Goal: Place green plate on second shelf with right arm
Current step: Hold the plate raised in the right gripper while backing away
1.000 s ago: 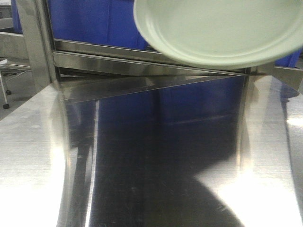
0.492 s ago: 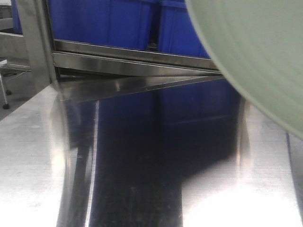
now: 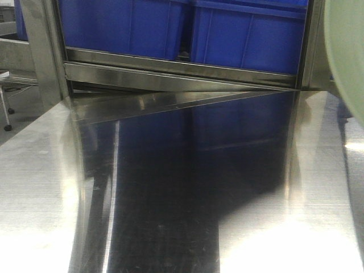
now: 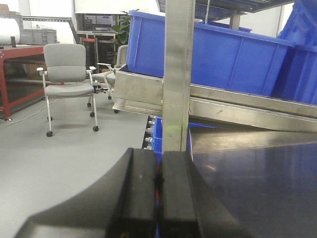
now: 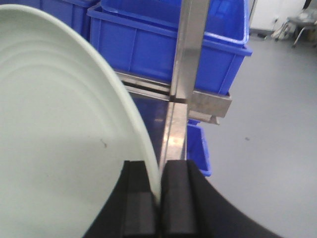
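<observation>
Rightward: green plate [image 3: 348, 54] in right claw [image 5: 157, 197]

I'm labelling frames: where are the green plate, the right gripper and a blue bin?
green plate [image 5: 59, 139], right wrist view, broad face.
right gripper [image 5: 159, 171], right wrist view, between fingertips.
blue bin [image 3: 250, 40], front view, front wall.

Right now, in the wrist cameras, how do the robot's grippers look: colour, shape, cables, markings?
The left gripper and the right gripper look alike: two matte black fingers each, flat rectangular blocks widening into curved black shoulders below. No markings or cables show, only a thin red trace in the left one's seam. The arms are out of view.
</observation>
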Controlling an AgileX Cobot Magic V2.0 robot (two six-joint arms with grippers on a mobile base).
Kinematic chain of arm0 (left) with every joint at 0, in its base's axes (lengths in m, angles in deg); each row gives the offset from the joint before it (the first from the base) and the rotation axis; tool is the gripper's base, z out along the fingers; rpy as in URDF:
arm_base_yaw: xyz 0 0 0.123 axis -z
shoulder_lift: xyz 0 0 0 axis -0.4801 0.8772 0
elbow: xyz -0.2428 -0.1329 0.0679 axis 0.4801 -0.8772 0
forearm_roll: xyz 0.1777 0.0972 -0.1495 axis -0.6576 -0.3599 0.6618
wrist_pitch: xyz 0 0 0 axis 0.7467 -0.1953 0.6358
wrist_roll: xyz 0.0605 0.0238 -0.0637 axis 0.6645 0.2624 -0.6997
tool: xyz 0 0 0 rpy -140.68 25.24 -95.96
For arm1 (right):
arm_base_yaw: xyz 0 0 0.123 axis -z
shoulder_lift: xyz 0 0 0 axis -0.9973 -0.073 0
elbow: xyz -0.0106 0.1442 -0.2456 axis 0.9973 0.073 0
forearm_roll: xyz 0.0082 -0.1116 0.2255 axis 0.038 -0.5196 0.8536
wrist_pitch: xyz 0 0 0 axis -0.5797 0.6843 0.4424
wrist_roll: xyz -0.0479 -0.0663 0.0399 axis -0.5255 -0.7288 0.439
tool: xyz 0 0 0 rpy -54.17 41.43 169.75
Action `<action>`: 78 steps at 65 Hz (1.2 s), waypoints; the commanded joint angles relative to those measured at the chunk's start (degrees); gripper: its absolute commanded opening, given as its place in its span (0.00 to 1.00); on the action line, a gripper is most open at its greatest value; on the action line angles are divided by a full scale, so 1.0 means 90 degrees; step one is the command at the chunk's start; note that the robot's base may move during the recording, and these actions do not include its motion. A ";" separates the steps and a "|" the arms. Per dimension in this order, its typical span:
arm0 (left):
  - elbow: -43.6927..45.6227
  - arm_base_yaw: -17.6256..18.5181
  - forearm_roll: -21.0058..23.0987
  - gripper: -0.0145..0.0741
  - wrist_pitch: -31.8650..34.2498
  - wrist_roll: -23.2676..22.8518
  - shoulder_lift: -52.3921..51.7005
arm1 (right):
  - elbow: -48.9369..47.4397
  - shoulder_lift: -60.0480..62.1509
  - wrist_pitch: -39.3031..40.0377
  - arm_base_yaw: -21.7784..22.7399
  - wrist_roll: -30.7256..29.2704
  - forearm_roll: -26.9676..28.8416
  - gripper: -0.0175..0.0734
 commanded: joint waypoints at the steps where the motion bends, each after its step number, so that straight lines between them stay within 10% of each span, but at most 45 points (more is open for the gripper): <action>1: -0.0267 -0.0002 0.0046 0.31 0.0503 -0.0040 -0.0099 | 0.0374 0.0008 0.1336 0.0131 0.0037 -0.0343 0.25; 26: -0.0267 -0.0002 0.0046 0.31 0.0503 -0.0040 -0.0099 | 0.1741 0.0178 0.3489 0.0957 0.0658 0.0134 0.25; 78: -0.0267 -0.0002 0.0046 0.31 0.0503 -0.0040 -0.0099 | 0.2101 0.0178 0.4141 0.1336 0.0706 0.0498 0.25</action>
